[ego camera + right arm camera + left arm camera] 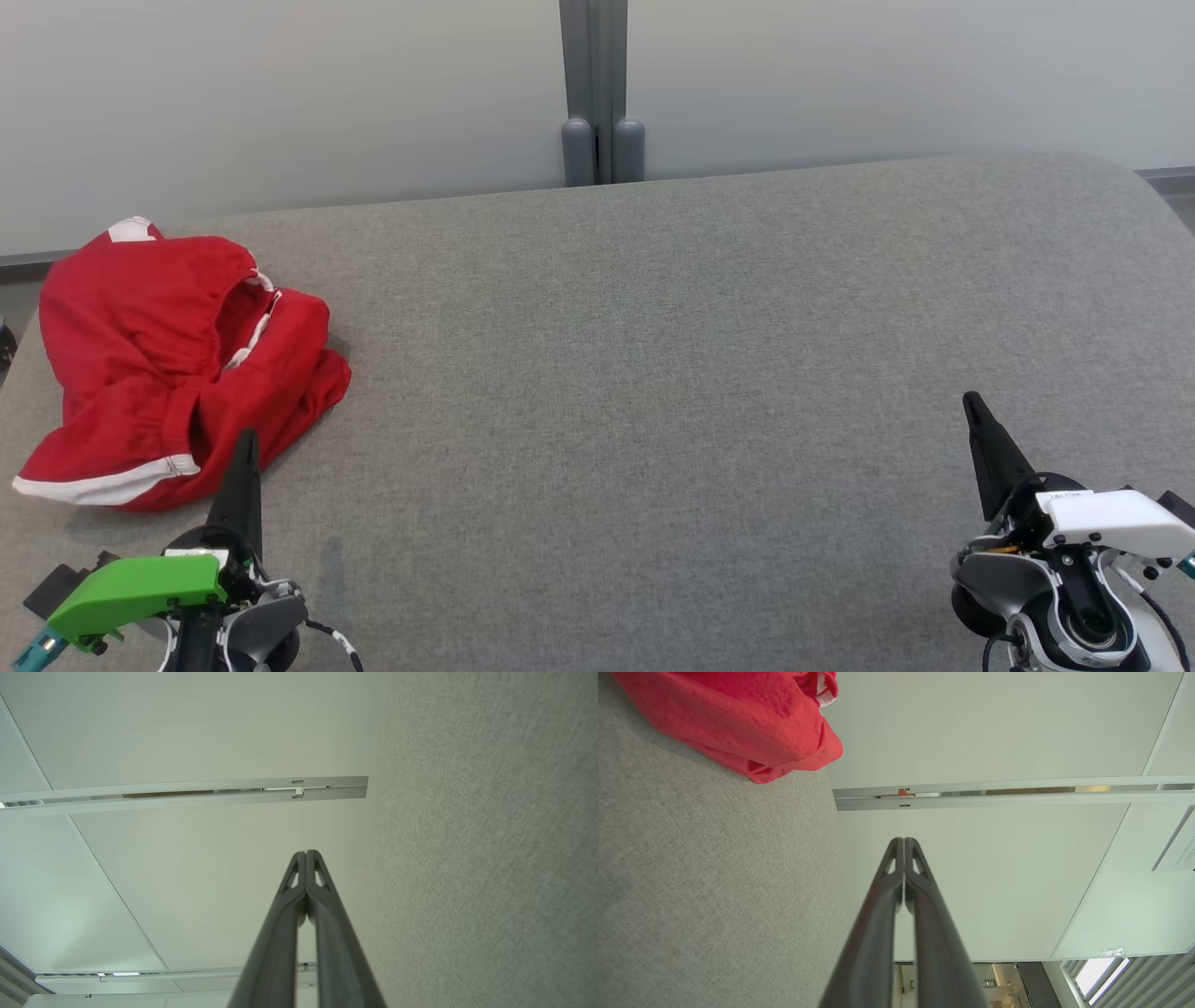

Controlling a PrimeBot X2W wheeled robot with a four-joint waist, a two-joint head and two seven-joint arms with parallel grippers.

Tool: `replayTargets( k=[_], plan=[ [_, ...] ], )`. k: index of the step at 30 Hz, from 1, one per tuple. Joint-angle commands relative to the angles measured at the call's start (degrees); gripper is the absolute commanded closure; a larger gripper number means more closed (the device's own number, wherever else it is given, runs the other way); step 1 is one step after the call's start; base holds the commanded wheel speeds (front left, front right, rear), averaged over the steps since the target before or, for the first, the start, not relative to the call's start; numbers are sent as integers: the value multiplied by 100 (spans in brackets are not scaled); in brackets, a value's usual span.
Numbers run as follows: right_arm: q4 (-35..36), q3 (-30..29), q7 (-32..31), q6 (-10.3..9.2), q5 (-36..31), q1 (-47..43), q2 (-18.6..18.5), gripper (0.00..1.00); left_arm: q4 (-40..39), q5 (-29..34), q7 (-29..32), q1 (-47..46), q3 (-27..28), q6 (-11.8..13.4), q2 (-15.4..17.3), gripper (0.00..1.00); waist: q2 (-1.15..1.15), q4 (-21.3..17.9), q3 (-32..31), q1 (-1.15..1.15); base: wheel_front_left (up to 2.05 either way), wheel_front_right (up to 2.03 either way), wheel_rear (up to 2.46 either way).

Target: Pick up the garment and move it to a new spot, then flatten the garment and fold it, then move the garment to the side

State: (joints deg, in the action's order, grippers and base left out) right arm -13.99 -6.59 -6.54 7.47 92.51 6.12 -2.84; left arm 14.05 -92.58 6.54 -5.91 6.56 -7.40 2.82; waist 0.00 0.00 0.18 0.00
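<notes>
On my head view the garment sits at the far left of the grey cloth-covered desk, close to its left edge and back corner. It is a red piece with white trim, crumpled into a loose heap. One white-banded hem spreads toward the near side, and an opening gapes near the top of the pile.

My left end effector, the one under the green cover, is at the lower left. Its two dark fingers are pressed together and hold nothing. From the head its tip overlaps the near edge of the red heap. In the left wrist view the closed end effector points past the desk toward the pale wall. There the garment lies off to the upper left, apart from the fingers.

My right end effector, with the white cover, is at the lower right, well apart from the garment. Its fingers are also closed, with nothing between them. The right wrist view shows the closed end effector beside the grey desk surface, with the fingertips meeting.

Behind the desk stands a pale wall panel, split by a grey vertical post.
</notes>
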Motion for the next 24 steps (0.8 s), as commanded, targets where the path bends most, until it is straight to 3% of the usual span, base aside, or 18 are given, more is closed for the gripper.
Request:
replayTargets(
  k=[1,24],
  plan=[
    [-9,-2,-13,5,-20,33,-6,100,3,34,10,-82,5,-30,16,100,0,0,0,0,0,0,0],
    [-9,-1,-13,5,-20,33,-6,100,3,34,9,-82,5,-30,16,100,0,0,0,0,0,0,0]
  ],
)
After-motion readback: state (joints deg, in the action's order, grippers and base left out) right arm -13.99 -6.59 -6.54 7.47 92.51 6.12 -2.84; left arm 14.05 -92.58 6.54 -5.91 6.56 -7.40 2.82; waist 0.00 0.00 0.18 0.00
